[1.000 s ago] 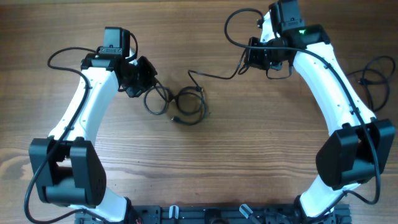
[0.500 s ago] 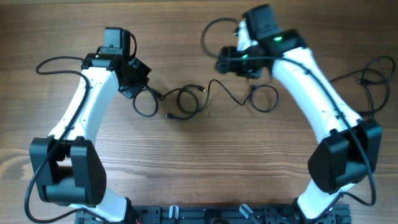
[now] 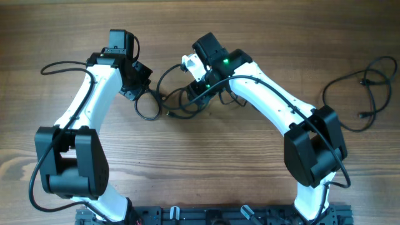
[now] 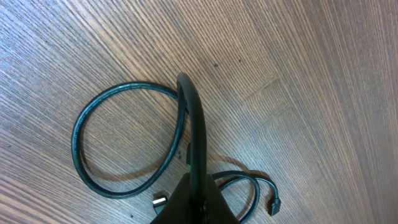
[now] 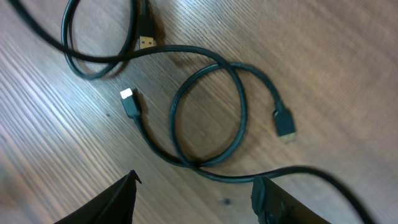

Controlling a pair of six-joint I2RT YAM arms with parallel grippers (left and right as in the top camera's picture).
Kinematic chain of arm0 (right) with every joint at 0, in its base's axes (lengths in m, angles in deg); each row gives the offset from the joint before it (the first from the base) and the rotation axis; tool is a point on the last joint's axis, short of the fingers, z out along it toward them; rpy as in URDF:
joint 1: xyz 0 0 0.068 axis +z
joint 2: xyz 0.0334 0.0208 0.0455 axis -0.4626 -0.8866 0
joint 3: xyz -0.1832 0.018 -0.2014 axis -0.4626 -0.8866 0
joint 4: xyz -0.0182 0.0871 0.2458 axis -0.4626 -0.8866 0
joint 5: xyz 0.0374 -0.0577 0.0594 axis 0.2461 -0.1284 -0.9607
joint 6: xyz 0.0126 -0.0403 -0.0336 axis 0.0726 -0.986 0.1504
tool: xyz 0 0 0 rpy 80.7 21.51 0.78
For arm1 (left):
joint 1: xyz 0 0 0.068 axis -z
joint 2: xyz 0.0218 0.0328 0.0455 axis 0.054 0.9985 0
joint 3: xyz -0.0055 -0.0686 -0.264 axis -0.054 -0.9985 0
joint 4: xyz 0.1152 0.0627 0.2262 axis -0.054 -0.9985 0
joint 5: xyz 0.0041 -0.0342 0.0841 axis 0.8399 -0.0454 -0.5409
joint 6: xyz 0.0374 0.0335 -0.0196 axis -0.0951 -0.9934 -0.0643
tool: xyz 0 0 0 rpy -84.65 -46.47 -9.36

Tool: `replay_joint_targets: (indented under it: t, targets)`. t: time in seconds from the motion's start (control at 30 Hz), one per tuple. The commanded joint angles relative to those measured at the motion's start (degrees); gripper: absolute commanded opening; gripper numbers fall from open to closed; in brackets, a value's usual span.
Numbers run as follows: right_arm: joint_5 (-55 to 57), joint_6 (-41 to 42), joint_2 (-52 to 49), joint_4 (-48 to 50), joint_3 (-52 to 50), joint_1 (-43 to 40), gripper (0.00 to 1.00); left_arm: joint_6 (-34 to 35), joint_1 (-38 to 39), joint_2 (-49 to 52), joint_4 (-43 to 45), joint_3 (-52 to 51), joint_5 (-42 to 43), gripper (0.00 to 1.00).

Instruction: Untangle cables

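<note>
The cables (image 3: 185, 107) lie looped together on the wooden table between the two arms. One round loop (image 4: 118, 140) lies at their left end. My left gripper (image 3: 138, 87) is shut on a cable that rises from that loop into its fingers (image 4: 194, 198). My right gripper (image 3: 200, 86) hovers open over the middle of the tangle. In the right wrist view its fingers (image 5: 115, 202) stand wide apart above a crossed loop (image 5: 208, 112) with plug ends (image 5: 285, 126) beside it. Nothing is held between them.
Another thin black cable (image 3: 363, 81) lies loosely curled at the far right edge of the table. The arms' own thicker wires (image 3: 62, 65) arc above the left arm and near the right wrist. The arm bases stand at the front edge.
The right arm has swung left from the back right to above the tangle. Its gripper opened and let go of the cable end it was pulling. The left gripper has stayed shut.
</note>
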State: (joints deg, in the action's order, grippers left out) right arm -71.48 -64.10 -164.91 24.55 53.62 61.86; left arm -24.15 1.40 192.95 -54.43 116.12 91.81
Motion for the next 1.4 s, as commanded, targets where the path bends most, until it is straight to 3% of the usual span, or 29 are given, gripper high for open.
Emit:
replay_joint_targets:
  t: [0.0, 0.07, 0.23, 0.33, 0.47, 0.67, 0.83, 0.9, 1.1, 1.2, 1.27, 1.37]
  targets:
    - [-0.46, -16.52, -0.33, 1.05, -2.62, -0.13, 0.66, 0.92, -0.15, 0.72, -0.02, 0.26, -1.20, 0.04]
    - [-1.18, -22.18, -0.50, 2.34, -5.14, -0.13, 0.68, 0.92, -0.15, 0.72, -0.02, 0.26, -1.20, 0.04]
    - [-1.09, -35.74, -0.74, 7.06, -11.26, -0.09, 0.54, 0.94, -0.15, 0.72, 0.00, 0.26, -1.20, 0.04]
    - [-0.28, -37.29, -0.76, 13.31, -14.34, -0.11, 0.52, 0.94, -0.15, 0.72, 0.02, 0.26, -1.18, 0.04]
    - [-0.26, -47.78, -0.76, 16.72, -17.79, -0.09, 0.46, 0.92, -0.15, 0.72, 0.00, 0.26, -1.18, 0.04]
    - [-0.07, -47.91, -0.76, 17.79, -20.50, -0.20, 0.45, 0.92, -0.15, 0.72, 0.02, 0.26, -1.18, 0.04]
    - [-0.11, -47.23, -0.76, 18.40, -22.23, -0.42, 0.25, 0.68, -0.15, 0.72, -0.02, 0.26, -1.18, 0.04]
    - [-0.11, -45.48, -0.76, 17.88, -22.23, -0.42, 0.05, 0.68, -0.15, 0.72, -0.04, 0.26, -1.18, 0.04]
    - [-0.33, -37.97, -0.33, 16.39, -21.99, -0.42, 0.04, 0.68, -0.15, 0.72, -0.04, 0.26, -1.18, 0.04]
    - [-1.97, -35.98, 3.30, 10.91, -19.91, -0.02, 0.04, 0.70, -0.15, 0.72, 0.00, 0.26, -1.18, 0.04]
    - [-6.56, -35.08, 6.64, 7.37, -18.10, 0.44, 0.04, 0.70, -0.15, 0.72, 0.11, 0.26, -1.20, 0.04]
    - [-23.65, -35.17, 15.87, 6.05, -16.79, 1.92, 0.04, 0.72, -0.15, 0.72, 0.63, 0.26, -1.18, 0.04]
